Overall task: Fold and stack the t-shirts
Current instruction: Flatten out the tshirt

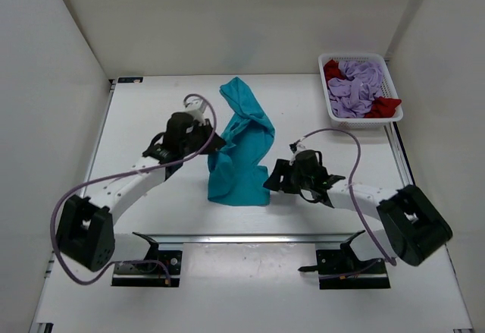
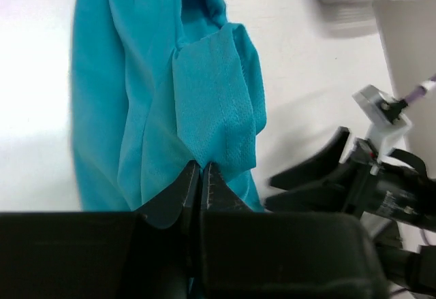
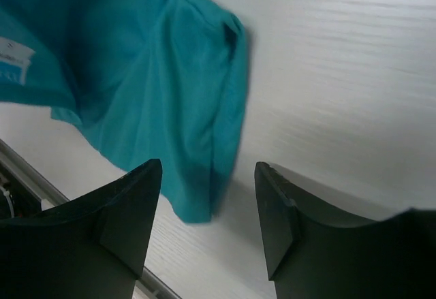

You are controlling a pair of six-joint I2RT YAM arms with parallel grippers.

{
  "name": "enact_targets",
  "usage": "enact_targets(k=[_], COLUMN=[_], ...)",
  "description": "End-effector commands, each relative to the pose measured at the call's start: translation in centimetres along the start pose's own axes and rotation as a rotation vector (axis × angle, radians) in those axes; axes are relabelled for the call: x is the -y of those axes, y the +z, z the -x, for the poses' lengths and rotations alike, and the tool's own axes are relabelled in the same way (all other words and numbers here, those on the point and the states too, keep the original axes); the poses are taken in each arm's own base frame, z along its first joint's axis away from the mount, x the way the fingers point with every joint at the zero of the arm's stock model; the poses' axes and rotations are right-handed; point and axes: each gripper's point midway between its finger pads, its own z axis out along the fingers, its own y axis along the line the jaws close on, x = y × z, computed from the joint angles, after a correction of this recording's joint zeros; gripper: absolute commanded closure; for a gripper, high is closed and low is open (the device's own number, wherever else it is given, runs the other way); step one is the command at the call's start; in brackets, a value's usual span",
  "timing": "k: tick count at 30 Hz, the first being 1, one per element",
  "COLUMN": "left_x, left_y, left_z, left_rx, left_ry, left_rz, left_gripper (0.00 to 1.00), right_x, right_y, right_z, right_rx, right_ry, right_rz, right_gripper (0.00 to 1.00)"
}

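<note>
Basket (image 1: 364, 119) far-R; teal shirt (image 1: 242, 158) ctr

The left arm (image 1: 136, 185) stretches toward the teal-blue t-shirt (image 1: 241, 155); the left claw (image 2: 199, 168), at its left side, has its 2 fingers pinched together on a fold. The right claw (image 3: 208, 169), at the t-shirt's right, gapes wide.

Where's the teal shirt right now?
Top view: the teal shirt lies bunched mid-table between the left gripper and right gripper, left of the basket.
</note>
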Motion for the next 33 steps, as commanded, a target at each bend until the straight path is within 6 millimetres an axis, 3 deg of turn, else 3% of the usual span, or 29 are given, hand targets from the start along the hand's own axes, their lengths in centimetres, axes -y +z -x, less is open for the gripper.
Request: enact_targets(k=[1, 2, 3, 5, 9, 11, 12, 14, 17, 18, 19, 20, 21, 25, 28, 29, 31, 32, 33], left_x=[-2.4, -3.3, -4.1, -6.4, -9.6, -10.3, -10.9, -12.1, -12.6, -12.4, -12.3, -11.9, -11.6, -10.3, -9.3, -9.0, -8.4, -7.8, -7.6], left_y=[-2.6, -3.7, -4.2, -5.9, -7.9, -9.2, -9.7, -9.9, -10.2, -10.2, -10.1, -10.0, -9.9, -9.6, -9.6, -9.4, -9.1, -9.2, -8.9], left_z=[-1.6, -0.7, -1.9, -1.8, -4.3, -4.5, -5.2, -7.4, -8.7, -8.9, -9.2, -9.2, -9.1, -8.9, -7.9, -7.9, -7.0, -5.7, -5.6], left_rx=[0.039, 0.088, 0.075, 0.129, 0.185, 0.242, 0.259, 0.24, 0.231, 0.231, 0.227, 0.222, 0.223, 0.207, 0.209, 0.197, 0.207, 0.229, 0.217], left_ry=[-0.18, -0.204, -0.226, -0.262, -0.36, -0.388, -0.41, -0.431, -0.429, -0.423, -0.42, -0.427, -0.42, -0.404, -0.382, -0.38, -0.365, -0.349, -0.352], left_rz=[-0.073, -0.073, -0.062, -0.01, 0.068, 0.074, 0.079, 0.107, 0.132, 0.123, 0.117, 0.109, 0.1, 0.066, 0.046, 0.038, 0.026, 0.011, 0.011], left_gripper=[0.9, 0.91, 0.9, 0.89, 0.85, 0.82, 0.79, 0.78, 0.78, 0.79, 0.8, 0.8, 0.81, 0.85, 0.88, 0.9, 0.93, 0.95, 0.96], right_x=[-1.9, -2.5, -2.6, -2.3, -2.6, -2.6, -2.4, -2.9, -2.4, -3.2, -3.8, -4.3, -4.9, -6.1, -6.8, -7.3, -7.9, -7.9, -7.7], right_y=[2.4, 2.7, 3.2, 3.6, 4.6, 5.0, 4.9, 4.1, 3.2, 3.1, 3.4, 3.7, 4.0, 5.6, 6.5, 6.8, 6.9, 6.8, 6.7], right_z=[1.1, 1.4, 0.9, 0.7, -0.4, -0.2, 0.6, 2.4, 4.6, 4.9, 4.2, 3.4, 2.1, -1.8, -3.2, -3.3, -3.1, -2.5, -1.8], right_rx=[0.037, 0.039, 0.023, 0.015, -0.045, -0.055, -0.037, 0.007, 0.032, 0.03, 0.006, -0.024, -0.058, -0.169, -0.203, -0.209, -0.219, -0.207, -0.194], right_ry=[-0.066, -0.072, -0.075, -0.068, -0.072, -0.077, -0.079, -0.07, -0.064, -0.092, -0.124, -0.141, -0.154, -0.154, -0.187, -0.197, -0.183, -0.167, -0.165], right_rz=[0.011, 0.014, 0.008, 0.0, 0.022, 0.017, 0.016, 0.04, 0.035, 0.052, 0.064, 0.077, 0.099, 0.173, 0.175, 0.19, 0.228, 0.228, 0.222], right_gripper=[0.45, 0.48, 0.49, 0.5, 0.76, 1.0, 1.0, 1.0, 0.99, 0.91, 0.83, 0.67, 0.58, 0.5, 0.48, 0.5, 0.68, 0.82, 0.98])
